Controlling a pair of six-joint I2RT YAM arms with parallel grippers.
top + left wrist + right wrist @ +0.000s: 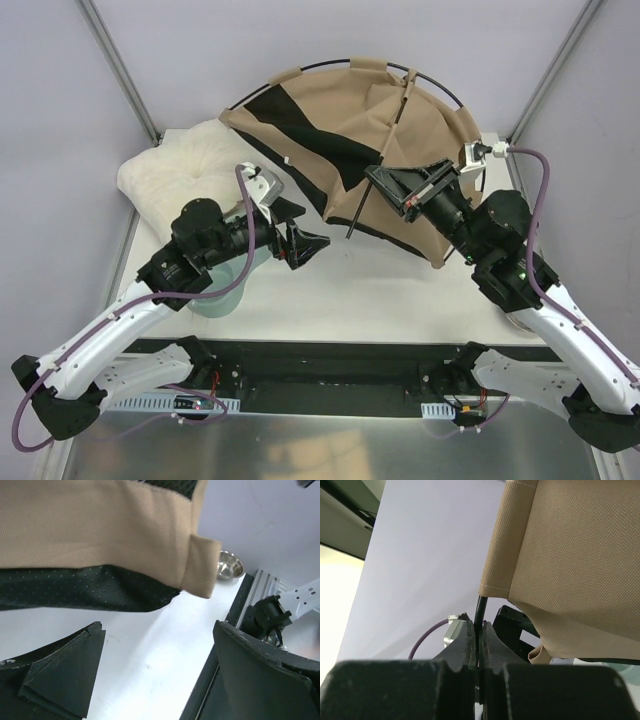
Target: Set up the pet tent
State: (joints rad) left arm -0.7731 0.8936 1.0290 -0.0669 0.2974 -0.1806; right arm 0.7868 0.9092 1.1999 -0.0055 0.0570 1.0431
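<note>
Our right claw [479, 630] pinches shut on a thin black pole [480, 607] of the tent [420, 120], which sits at the table's [380, 290] one o'clock. We see our left claw [303, 243] spread wide at the tent's seven o'clock, with the cushion [185, 165] at its ten.

The pet tent [430, 120] is tan and finely dotted black; the cushion [185, 170] is cream-white.
</note>
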